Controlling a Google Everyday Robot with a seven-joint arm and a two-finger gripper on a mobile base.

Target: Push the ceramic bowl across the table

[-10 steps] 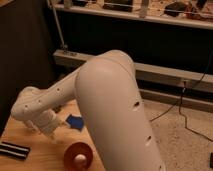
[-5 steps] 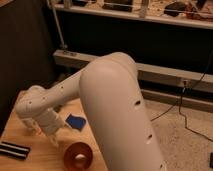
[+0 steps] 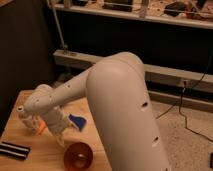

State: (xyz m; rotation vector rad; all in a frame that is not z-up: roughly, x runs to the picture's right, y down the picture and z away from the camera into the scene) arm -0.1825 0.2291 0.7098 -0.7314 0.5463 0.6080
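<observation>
Claw (image 3: 59, 136) is hanging over the bench (image 3: 33, 157), just left of the ceramic bowl (image 3: 78, 156); it's partly open. We're judging it should be meeting the bowl low and centred, pushing slowly, clearing the blue sponge (image 3: 77, 121).

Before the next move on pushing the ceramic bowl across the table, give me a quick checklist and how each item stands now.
1. Ceramic bowl on the table: ok, at the bottom of the view.
2. Gripper low beside the bowl: not yet low, just picture-left of it.
3. Gripper touching the bowl: cannot tell.
4. Blue sponge out of the way: ok, it lies apart, behind the bowl.
5. Table space picture-right of the bowl: cannot tell, the arm hides it.
</observation>
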